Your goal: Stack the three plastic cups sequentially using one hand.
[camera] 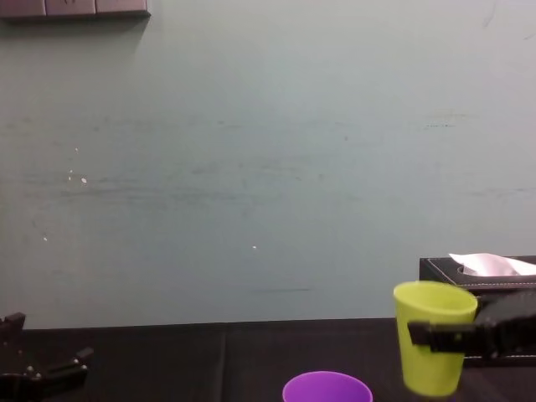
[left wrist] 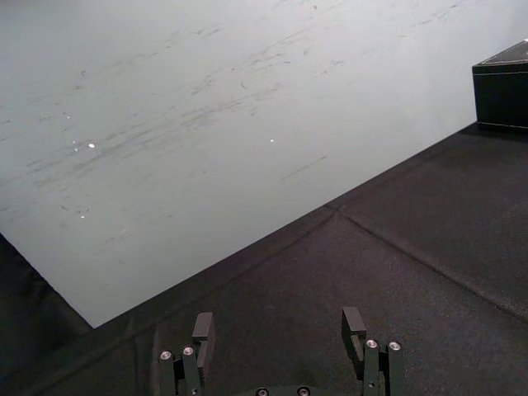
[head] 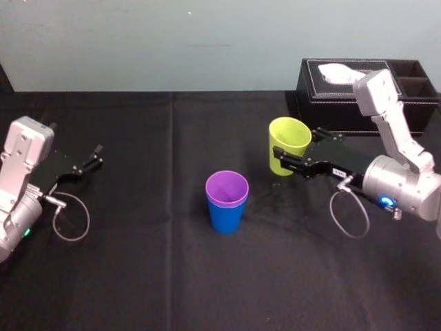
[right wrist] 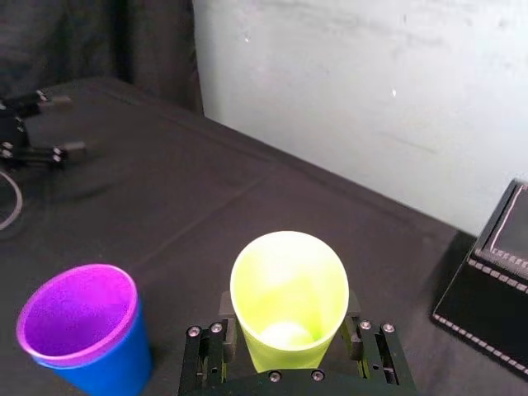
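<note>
The purple cup (head: 227, 188) sits nested inside the blue cup (head: 225, 215) at the table's middle. My right gripper (head: 288, 161) is shut on the yellow-green cup (head: 289, 143), holding it upright above the table to the right of and behind the stack. From the right wrist the yellow-green cup (right wrist: 289, 301) sits between the fingers (right wrist: 356, 338), with the purple cup (right wrist: 77, 313) and the blue cup (right wrist: 107, 371) off to one side. The chest view has the held cup (camera: 432, 335) and the purple rim (camera: 327, 387). Far left, my left gripper (head: 95, 156) rests open and empty.
A black tissue box (head: 365, 93) stands at the back right, close behind the right arm. A black cloth (head: 138, 276) covers the table, and a pale wall (head: 172, 41) rises behind it. Cable loops hang by both wrists.
</note>
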`<state>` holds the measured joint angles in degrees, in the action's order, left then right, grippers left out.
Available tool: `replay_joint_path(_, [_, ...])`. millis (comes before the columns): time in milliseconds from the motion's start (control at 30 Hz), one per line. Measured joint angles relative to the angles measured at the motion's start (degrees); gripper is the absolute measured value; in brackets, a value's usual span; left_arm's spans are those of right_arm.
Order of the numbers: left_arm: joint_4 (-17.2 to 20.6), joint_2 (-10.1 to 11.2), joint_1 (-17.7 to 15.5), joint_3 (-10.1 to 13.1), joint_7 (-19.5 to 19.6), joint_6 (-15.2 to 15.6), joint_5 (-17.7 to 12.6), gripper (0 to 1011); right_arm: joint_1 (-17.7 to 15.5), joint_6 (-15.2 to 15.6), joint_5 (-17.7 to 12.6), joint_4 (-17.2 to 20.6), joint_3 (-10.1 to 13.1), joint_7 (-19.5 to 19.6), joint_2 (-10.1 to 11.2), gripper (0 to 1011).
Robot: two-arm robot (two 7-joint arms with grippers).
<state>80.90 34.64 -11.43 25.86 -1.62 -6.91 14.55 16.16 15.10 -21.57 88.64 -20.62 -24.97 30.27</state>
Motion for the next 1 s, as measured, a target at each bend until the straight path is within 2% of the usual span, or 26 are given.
replay_joint_path(300, [0.0,0.0,0.0,0.0,0.0,0.0,0.0,1011,-2.0,2.4,-0.2,9.2,0.7,0.4,3.4,732])
replay_joint_path(533, [0.0,0.0,0.0,0.0,0.0,0.0,0.0,1011,-2.2,2.9,-1.0,11.8,0.1,-0.6,4.2,732])
replay_joint_path(1000, [0.0,0.0,0.0,0.0,0.0,0.0,0.0,1011,-1.1,3.1,-1.1,14.4,-3.9,-1.7,4.1,733])
